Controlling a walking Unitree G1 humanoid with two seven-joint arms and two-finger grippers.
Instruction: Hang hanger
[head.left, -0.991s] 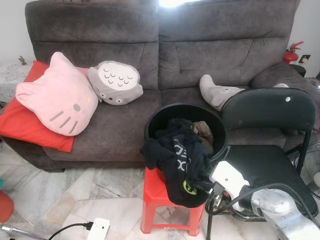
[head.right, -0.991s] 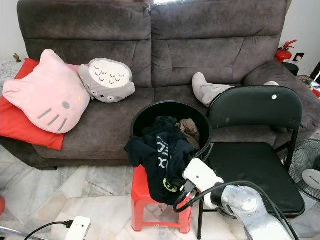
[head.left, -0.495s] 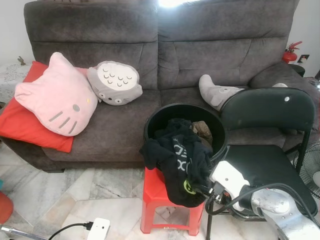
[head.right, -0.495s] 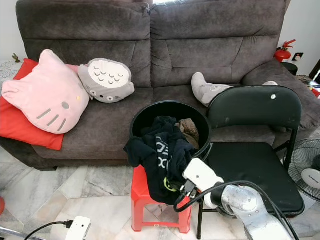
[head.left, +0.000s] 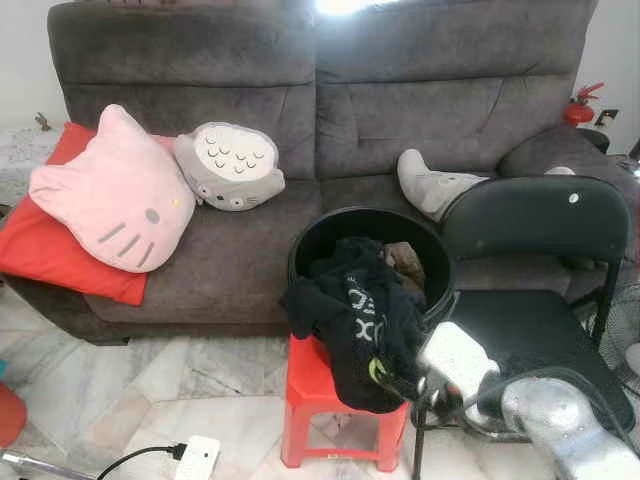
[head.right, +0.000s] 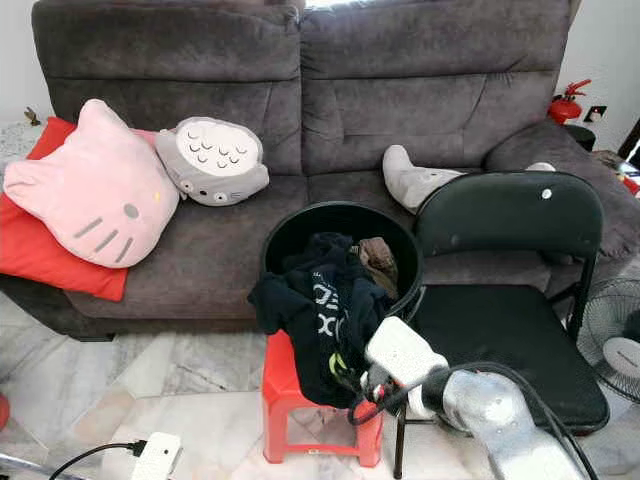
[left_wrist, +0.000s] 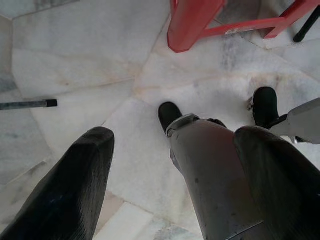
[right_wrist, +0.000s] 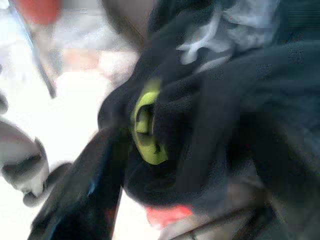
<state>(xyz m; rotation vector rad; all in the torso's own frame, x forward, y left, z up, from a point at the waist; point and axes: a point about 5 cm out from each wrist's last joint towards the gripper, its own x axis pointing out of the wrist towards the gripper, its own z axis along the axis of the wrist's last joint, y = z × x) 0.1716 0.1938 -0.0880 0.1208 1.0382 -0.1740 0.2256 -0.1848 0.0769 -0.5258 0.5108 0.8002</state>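
Observation:
A black garment (head.left: 350, 320) hangs over the rim of a black bucket (head.left: 330, 225) that stands on a red stool (head.left: 310, 385). A yellow-green printed logo shows on the garment's lower folds and also appears in the right wrist view (right_wrist: 146, 131). My right gripper (head.left: 393, 383) is pushed against the lower right side of the garment, right at that green logo. It looks open, with one dark finger (right_wrist: 80, 200) beside the green logo and cloth between the fingers. This view is blurred. My left gripper (left_wrist: 177, 137) hangs idle and open above the floor.
A black folding chair (head.left: 540, 225) stands close on the right of the stool, just behind my right arm. A grey sofa (head.left: 300, 110) with a pink cushion and a grey owl cushion stretches behind. A white part of my left arm and its cable (head.left: 197, 455) show above the marble floor at front left.
My right arm has shifted slightly against the garment and now shows motion blur. The garment's lower folds have moved a little. The left arm is unchanged.

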